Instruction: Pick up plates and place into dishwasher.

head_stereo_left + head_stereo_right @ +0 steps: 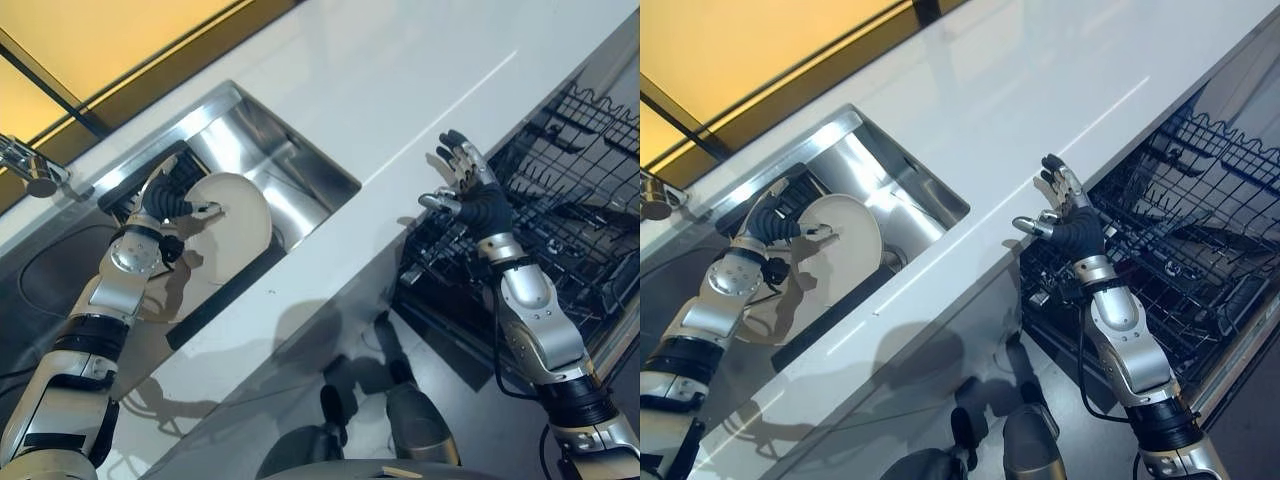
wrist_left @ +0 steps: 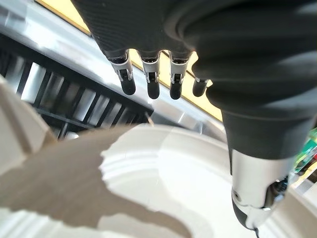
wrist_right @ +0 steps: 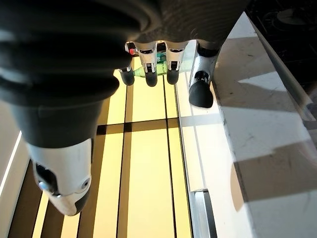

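A white plate (image 1: 240, 215) leans on edge in the steel sink (image 1: 300, 185). My left hand (image 1: 166, 201) is at the plate's far rim, with the thumb lying across its face and the fingers (image 2: 148, 82) straight behind the rim, apart from it. The hand is open around the edge of the plate (image 2: 163, 193). My right hand (image 1: 1072, 222) is held up open and empty over the near corner of the dishwasher's lower rack (image 1: 1185, 225), beside the counter's edge. Its fingers (image 3: 171, 69) are spread and hold nothing.
A second pale plate (image 1: 185, 290) lies lower in the sink under the first. A dark slatted insert (image 2: 74, 101) sits at the sink's far end. The faucet (image 1: 30, 170) stands at the far left. White counter (image 1: 400, 80) separates the sink from the open dishwasher.
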You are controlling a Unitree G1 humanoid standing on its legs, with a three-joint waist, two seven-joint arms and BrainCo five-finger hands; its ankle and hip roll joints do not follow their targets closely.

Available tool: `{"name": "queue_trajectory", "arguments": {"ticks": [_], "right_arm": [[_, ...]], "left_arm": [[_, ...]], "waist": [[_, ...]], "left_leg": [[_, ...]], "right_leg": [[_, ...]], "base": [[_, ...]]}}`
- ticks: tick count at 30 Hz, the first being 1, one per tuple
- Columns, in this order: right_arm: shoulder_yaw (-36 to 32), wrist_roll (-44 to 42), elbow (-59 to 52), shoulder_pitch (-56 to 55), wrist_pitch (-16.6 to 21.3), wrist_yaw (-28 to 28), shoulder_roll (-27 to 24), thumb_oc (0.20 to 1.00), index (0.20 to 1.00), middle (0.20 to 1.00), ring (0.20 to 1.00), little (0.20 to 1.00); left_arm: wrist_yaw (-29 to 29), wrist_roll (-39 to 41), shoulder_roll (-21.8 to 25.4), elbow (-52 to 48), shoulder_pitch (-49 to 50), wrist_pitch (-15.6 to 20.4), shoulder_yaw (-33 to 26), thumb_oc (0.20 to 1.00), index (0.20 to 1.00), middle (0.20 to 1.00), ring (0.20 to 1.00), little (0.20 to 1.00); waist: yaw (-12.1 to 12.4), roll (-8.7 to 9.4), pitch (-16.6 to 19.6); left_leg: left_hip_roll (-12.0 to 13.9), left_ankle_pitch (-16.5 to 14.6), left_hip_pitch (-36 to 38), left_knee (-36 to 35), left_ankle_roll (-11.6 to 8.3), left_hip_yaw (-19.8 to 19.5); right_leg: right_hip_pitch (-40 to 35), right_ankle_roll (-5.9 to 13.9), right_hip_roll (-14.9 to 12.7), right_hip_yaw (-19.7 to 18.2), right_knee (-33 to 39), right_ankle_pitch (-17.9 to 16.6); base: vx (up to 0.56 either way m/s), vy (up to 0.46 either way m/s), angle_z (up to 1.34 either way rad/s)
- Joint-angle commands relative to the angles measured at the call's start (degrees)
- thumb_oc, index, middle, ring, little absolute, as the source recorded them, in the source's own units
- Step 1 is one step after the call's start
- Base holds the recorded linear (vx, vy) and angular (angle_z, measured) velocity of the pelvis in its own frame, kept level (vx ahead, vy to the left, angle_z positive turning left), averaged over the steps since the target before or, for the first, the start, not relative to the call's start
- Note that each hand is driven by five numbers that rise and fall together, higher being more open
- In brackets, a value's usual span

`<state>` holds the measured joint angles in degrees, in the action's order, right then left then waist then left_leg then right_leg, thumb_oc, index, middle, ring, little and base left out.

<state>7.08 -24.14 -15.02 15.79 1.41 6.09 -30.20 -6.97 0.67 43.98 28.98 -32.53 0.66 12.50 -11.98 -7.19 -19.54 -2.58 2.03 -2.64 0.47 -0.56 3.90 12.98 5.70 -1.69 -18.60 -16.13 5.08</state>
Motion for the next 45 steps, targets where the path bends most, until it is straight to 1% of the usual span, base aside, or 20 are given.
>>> {"name": "queue_trajectory", "arguments": {"ticks": [1, 6, 9, 13, 16, 21, 26, 28, 30, 35, 36, 37, 38, 45], "right_arm": [[0.1, 1.6, 0.7, -1.9, -0.7, 1.9, -0.6, 1.000, 1.000, 1.000, 1.000, 1.000], [-0.1, 1.2, 0.6, -0.5, -0.7, 2.1, -0.9, 1.000, 1.000, 1.000, 1.000, 1.000], [0.0, 1.3, 0.7, 0.2, -0.4, 1.8, -0.7, 1.000, 1.000, 1.000, 1.000, 1.000], [0.2, 1.5, 0.9, 0.5, 0.2, 2.0, -0.4, 1.000, 1.000, 1.000, 1.000, 1.000], [-0.1, 1.2, 0.6, 0.7, -0.3, 1.6, -0.8, 1.000, 1.000, 1.000, 1.000, 1.000], [-0.3, 0.6, 0.3, 0.5, -0.2, 1.6, -1.8, 1.000, 1.000, 1.000, 1.000, 1.000], [-0.1, 0.1, 0.4, 0.5, 0.0, 1.3, -2.5, 1.000, 1.000, 1.000, 1.000, 1.000], [0.1, 0.0, 0.6, 0.7, 0.0, 1.4, -2.7, 1.000, 1.000, 1.000, 1.000, 1.000], [0.5, 0.0, 0.8, 1.2, -0.1, 1.8, -2.7, 1.000, 1.000, 1.000, 1.000, 1.000], [1.5, 0.0, 1.6, 2.3, -0.1, 2.8, -2.4, 1.000, 1.000, 1.000, 1.000, 1.000], [1.5, -0.1, 1.6, 2.3, -0.1, 2.7, -2.4, 1.000, 1.000, 1.000, 1.000, 1.000], [1.5, -0.2, 1.6, 2.4, -0.1, 2.7, -2.4, 1.000, 1.000, 1.000, 1.000, 1.000], [1.6, -0.2, 1.6, 2.5, -0.2, 2.6, -2.4, 1.000, 1.000, 1.000, 1.000, 1.000], [1.3, -0.2, 1.9, 2.2, 0.4, 2.5, -2.1, 1.000, 1.000, 1.000, 1.000, 1.000]], "left_arm": [[-3.1, -1.7, 3.7, 2.6, -5.8, -0.2, -1.2, 1.000, 1.000, 1.000, 1.000, 1.000], [-3.8, -1.0, 3.5, 6.3, -8.4, -1.5, -0.1, 1.000, 1.000, 1.000, 1.000, 1.000], [-1.6, -0.3, 3.5, 8.1, -9.5, -1.6, 0.6, 1.000, 1.000, 1.000, 1.000, 1.000], [5.9, 1.9, 3.3, 8.1, -11.1, -3.1, 2.6, 1.000, 1.000, 1.000, 1.000, 1.000], [12.2, 5.7, 3.5, 7.6, -11.0, -4.3, 3.7, 1.000, 1.000, 1.000, 1.000, 1.000], [18.7, 11.4, 4.5, 5.4, -10.3, -2.9, 4.7, 1.000, 1.000, 1.000, 1.000, 1.000], [23.9, 15.2, 4.2, 1.0, -9.7, -3.1, 6.0, 1.000, 1.000, 1.000, 1.000, 1.000], [27.1, 17.1, 3.9, -1.0, -9.6, -3.3, 6.7, 1.000, 1.000, 1.000, 1.000, 1.000], [29.3, 18.4, 3.5, -3.1, -9.7, -4.1, 7.7, 1.000, 1.000, 1.000, 1.000, 1.000], [30.0, 20.3, 2.6, -7.4, -9.9, -4.4, 9.0, 1.000, 1.000, 1.000, 1.000, 1.000], [29.9, 20.3, 2.4, -8.2, -9.8, -4.2, 8.9, 0.520, 0.520, 0.520, 0.520, 0.520], [29.9, 20.3, 2.4, -8.8, -9.8, -4.1, 9.0, 0.256, 0.256, 0.256, 0.256, 0.256], [30.1, 20.4, 2.4, -9.3, -9.8, -3.9, 9.0, 0.200, 0.200, 0.200, 0.200, 0.200], [30.2, 18.9, 2.8, -14.6, -8.8, -4.7, 8.8, 0.200, 0.200, 0.200, 0.200, 0.200]], "waist": [[-0.5, 2.02, -0.7], [-1.0, 2.70, -2.1], [-1.1, 3.10, -2.9], [-1.2, 3.22, -3.4], [-1.2, 2.80, -3.5], [-1.1, 2.07, -3.7], [-0.9, 1.51, -3.6], [-0.8, 1.36, -3.5], [-0.7, 1.29, -3.5], [-0.3, 1.35, -3.5], [-0.3, 1.35, -3.5], [-0.2, 1.36, -3.5], [-0.2, 1.38, -3.5], [0.4, 1.46, -3.2]], "left_leg": [[-4.0, -4.0, -5.7, 9.3, 2.56, -2.8], [-3.6, -3.9, -7.3, 9.6, 2.37, -2.5], [-3.6, -3.9, -8.2, 9.9, 2.29, -2.5], [-3.6, -3.8, -8.4, 9.6, 2.34, -2.4], [-3.7, -3.7, -8.0, 9.2, 2.27, -2.6], [-4.0, -3.7, -7.5, 8.9, 2.36, -2.7], [-4.1, -3.5, -6.8, 8.3, 2.36, -3.0], [-4.2, -3.4, -6.7, 8.1, 2.38, -3.2], [-4.2, -3.3, -6.7, 7.9, 2.38, -3.3], [-4.2, -3.2, -6.6, 7.5, 2.43, -3.7], [-4.2, -3.1, -6.6, 7.5, 2.46, -3.7], [-4.2, -3.1, -6.6, 7.4, 2.47, -3.8], [-4.2, -3.1, -6.6, 7.4, 2.48, -3.8], [-4.2, -3.0, -6.4, 6.9, 2.57, -4.2]], "right_leg": [[3.1, 0.78, -1.9, 0.5, 8.4, -13.4], [4.9, 0.53, -1.4, 0.2, 8.6, -14.0], [5.6, 0.29, -1.1, 0.0, 8.5, -14.3], [5.6, 0.17, -1.0, 0.2, 8.8, -14.3], [5.3, 0.19, -1.2, 0.4, 9.1, -14.4], [4.7, 0.17, -1.3, 0.6, 9.2, -14.1], [3.8, 0.29, -1.6, 1.0, 9.7, -13.7], [3.6, 0.28, -1.7, 1.2, 9.8, -13.7], [3.5, 0.29, -1.9, 1.4, 9.9, -13.7], [3.1, 0.25, -2.0, 1.8, 10.3, -13.7], [3.1, 0.21, -2.0, 1.8, 10.3, -13.6], [3.1, 0.20, -2.0, 1.9, 10.3, -13.6], [3.1, 0.18, -2.1, 1.9, 10.3, -13.6], [2.6, 0.15, -2.2, 2.3, 10.8, -13.6]], "base": [[-0.08, -0.024, -0.12], [-0.05, -0.013, -0.10], [-0.05, -0.014, -0.07], [-0.01, -0.005, -0.01], [0.00, 0.000, 0.00], [0.00, 0.000, 0.00], [0.00, 0.000, 0.00], [0.00, 0.000, 0.00], [0.00, 0.000, 0.00], [-0.01, -0.008, 0.03], [0.00, 0.000, 0.00], [0.00, 0.000, 0.00], [0.00, 0.000, 0.00], [0.00, 0.000, 0.00]]}}
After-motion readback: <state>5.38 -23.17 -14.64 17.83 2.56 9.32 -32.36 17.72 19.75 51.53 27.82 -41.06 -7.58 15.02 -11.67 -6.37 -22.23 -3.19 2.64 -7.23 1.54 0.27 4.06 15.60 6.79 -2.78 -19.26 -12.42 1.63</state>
